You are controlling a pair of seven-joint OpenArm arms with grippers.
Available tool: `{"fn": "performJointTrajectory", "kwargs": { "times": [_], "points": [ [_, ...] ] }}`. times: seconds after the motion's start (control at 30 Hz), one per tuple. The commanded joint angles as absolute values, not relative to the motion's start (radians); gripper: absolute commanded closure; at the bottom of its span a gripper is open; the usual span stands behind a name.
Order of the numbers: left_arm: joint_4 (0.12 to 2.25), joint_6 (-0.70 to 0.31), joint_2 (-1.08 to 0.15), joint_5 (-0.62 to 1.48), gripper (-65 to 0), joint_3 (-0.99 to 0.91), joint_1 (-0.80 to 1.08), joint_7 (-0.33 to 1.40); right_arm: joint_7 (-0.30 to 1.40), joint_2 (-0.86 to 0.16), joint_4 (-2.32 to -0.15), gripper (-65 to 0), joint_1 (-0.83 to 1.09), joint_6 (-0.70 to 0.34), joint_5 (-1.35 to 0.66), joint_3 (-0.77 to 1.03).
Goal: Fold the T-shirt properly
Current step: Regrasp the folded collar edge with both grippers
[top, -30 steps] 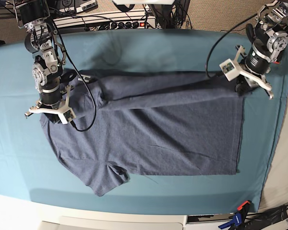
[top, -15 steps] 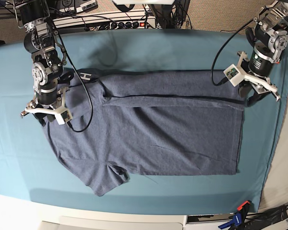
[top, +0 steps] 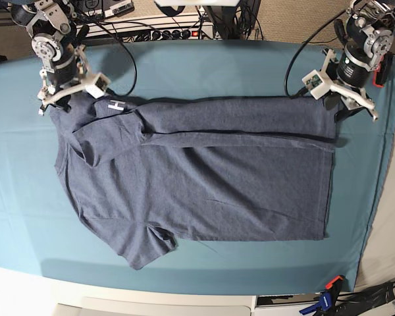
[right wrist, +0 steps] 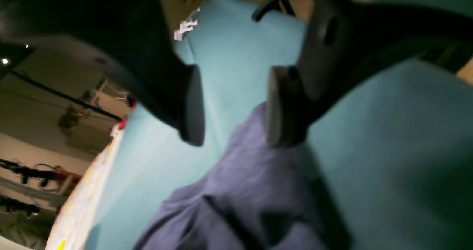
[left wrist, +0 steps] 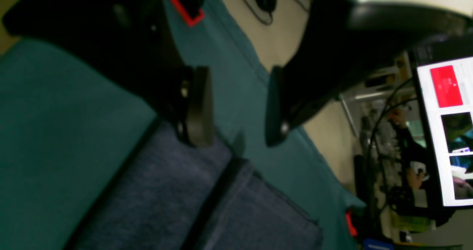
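Near edge: the teal table cloth [top: 184, 273] shows bare in front of the T-shirt [top: 210, 191], whose lower sleeve sticks out toward the near-left.
T-shirt: it lies flat across the middle of the cloth, plain side up over most of its area, hem toward the base view's right and collar end toward its left.
Far edge of the shirt: a long strip is now turned over onto the body, forming a straight lengthwise fold; a second ago that strip was bunched and lifted between the two arms, so the first long fold looks laid down.
Lettering: one white letter [top: 116, 105] shows on the turned-over part near the far-left corner.
Right gripper [right wrist: 231, 109]: at the far-left of the base view, lifted off the cloth; its jaws stand apart with nothing between them, having let go of the shoulder corner it pinched a second ago.
Left gripper [left wrist: 238, 109]: at the far-right, above the hem corner; its jaws are likewise apart and empty.
Doubt: both wrist views are blurred, so whether either pad brushes the fabric cannot be told.
Meaning: with both arms free, the right gripper probably goes to the far-left corner of the shirt again next.
Risk: the left sleeve area looks rumpled and may need smoothing.
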State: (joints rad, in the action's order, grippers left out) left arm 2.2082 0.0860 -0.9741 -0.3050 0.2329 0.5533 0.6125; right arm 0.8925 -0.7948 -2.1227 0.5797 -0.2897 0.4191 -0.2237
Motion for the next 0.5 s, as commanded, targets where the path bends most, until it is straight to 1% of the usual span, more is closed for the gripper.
{"fn": "performJointTrajectory", "kwargs": {
  "times": [0.0,0.1,0.3,0.47],
  "points": [
    [2.224,0.104,-0.986,-0.321,-25.6,0.225,0.551,0.602,0.873,-0.806,-2.116,-32.2,0.585,-0.28,0.42,-0.214],
    [2.224,0.104,-0.971,-0.32,-25.6,0.225,0.551,0.602,0.816,-0.805,-2.033,-32.4,0.572,-0.277,0.378,-0.215],
    [2.224,0.08,-0.947,-0.321,-25.6,0.225,0.548,0.6,0.833,-0.806,-1.856,-32.4,0.495,-0.257,0.378,-0.215],
    [2.224,0.08,-0.928,-0.321,-25.6,0.225,0.548,0.594,0.798,-0.806,-1.822,-32.4,0.456,-0.257,0.379,-0.215]
  ]
}}
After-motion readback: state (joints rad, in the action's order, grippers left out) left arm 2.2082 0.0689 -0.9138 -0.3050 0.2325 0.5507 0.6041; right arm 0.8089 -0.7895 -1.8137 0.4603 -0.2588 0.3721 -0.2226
